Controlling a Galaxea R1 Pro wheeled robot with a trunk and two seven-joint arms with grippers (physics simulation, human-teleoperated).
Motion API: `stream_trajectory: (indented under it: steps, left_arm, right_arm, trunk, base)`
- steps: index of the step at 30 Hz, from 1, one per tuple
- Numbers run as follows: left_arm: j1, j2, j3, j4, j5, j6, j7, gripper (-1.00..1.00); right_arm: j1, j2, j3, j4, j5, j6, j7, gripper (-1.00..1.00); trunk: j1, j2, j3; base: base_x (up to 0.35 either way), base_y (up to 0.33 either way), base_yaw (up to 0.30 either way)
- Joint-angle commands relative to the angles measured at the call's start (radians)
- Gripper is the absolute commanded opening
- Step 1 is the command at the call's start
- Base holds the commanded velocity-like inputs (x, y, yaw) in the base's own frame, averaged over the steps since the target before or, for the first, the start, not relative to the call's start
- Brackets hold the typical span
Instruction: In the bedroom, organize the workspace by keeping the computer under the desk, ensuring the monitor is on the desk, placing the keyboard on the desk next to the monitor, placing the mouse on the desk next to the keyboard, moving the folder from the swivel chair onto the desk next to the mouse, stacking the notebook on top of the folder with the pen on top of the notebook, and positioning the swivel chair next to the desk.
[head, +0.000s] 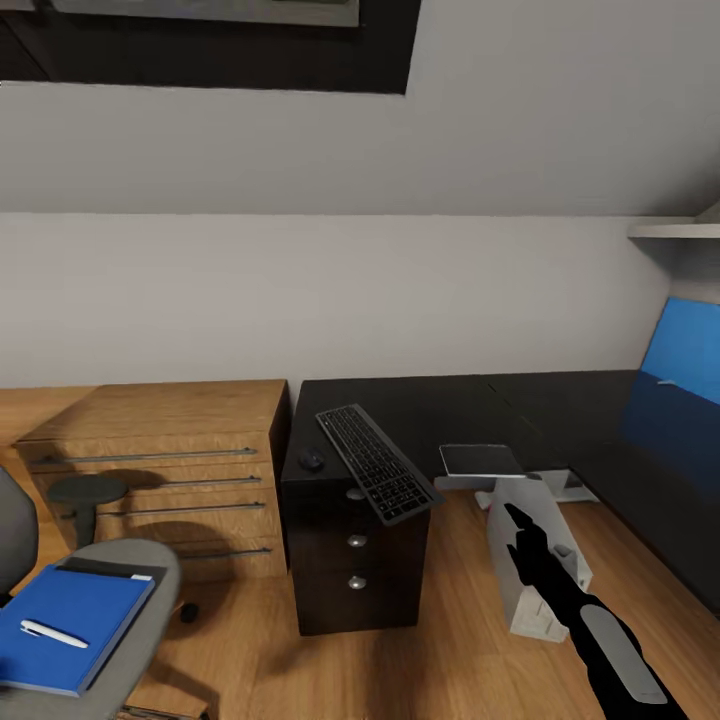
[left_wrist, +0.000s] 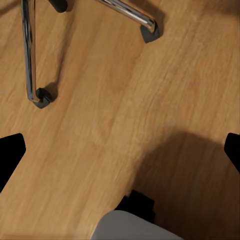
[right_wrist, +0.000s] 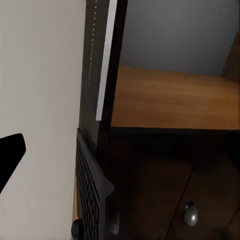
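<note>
Fingertips of the left gripper (left_wrist: 120, 150) sit far apart at the edges of its wrist view, holding nothing, above wooden floor (left_wrist: 100, 100) and the grey swivel chair's chrome base (left_wrist: 30, 55). On that chair's seat (head: 150, 570) lies the flat blue folder (head: 70, 615) with the thin white pen (head: 52, 633) on it. Rightward, the slim dark keyboard (head: 378, 476) lies diagonally on the glossy black desk (head: 480, 400), overhanging its front edge, with the small dark mouse (head: 313, 461) just left of it; the black right gripper (head: 522, 530) hovers before the light grey-white computer tower (head: 535, 560), and I cannot tell how far open it is.
</note>
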Motion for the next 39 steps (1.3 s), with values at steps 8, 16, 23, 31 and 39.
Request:
stream_trajectory:
  steps: [8, 16, 23, 31, 39]
  left_arm:
    - [-0.001, -0.003, -0.006, 0.003, 0.014, -0.003, 0.003, 1.00]
    - [-0.001, -0.034, -0.006, 0.039, 0.015, -0.002, -0.005, 1.00]
    - [-0.001, -0.035, -0.005, 0.061, 0.017, -0.002, -0.092, 1.00]
    - [0.001, -0.035, -0.004, 0.121, 0.018, -0.001, -0.205, 1.00]
    - [0.001, -0.052, -0.004, 0.187, 0.013, -0.004, -0.241, 1.00]
  right_arm:
    - [-0.013, 0.001, 0.001, 0.166, 0.003, -0.070, -0.051, 1.00]
    - [-0.019, 0.048, 0.049, 0.321, 0.411, -0.369, -0.147, 1.00]
    - [-0.019, 0.078, 0.109, 0.552, 0.742, -0.597, -0.150, 1.00]
    - [-0.019, 0.103, 0.143, 0.772, 0.985, -0.866, -0.152, 1.00]
    - [-0.019, 0.126, 0.150, 0.919, 1.041, -0.952, -0.144, 1.00]
  trunk:
    - [-0.031, 0.056, 0.024]
    - [-0.062, 0.112, 0.049]
    - [-0.088, 0.161, 0.071]
    - [-0.119, 0.217, 0.096]
    - [-0.150, 0.273, 0.122]
  base:
    - [-0.005, -0.001, 0.000]
    - [0.000, 0.000, 0.000]
    - [0.000, 0.000, 0.000]
    - [0.000, 0.000, 0.000]
    - [0.000, 0.000, 0.000]
